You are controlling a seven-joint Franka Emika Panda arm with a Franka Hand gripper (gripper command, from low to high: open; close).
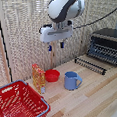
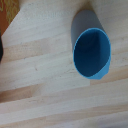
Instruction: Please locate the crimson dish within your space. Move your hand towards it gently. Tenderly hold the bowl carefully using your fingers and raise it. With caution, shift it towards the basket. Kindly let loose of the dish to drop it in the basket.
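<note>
Clearly the hand (image 1: 55,46) hangs high above the table (image 1: 97,94), its short dark fingers spread and holding nothing. Below it and toward the exterior view's left sits the bowl (image 1: 52,75), upright on the wood, just beside the mug (image 1: 72,80) and near an orange packet (image 1: 38,77). The wrist view shows the mug's open mouth and a corner of the packet, but the hand seems to stand nearer the bowl, left of the mug. Being round, the bowl has no long axis. From the bowl, the basket (image 1: 33,111) lies nearer the camera, further left
</note>
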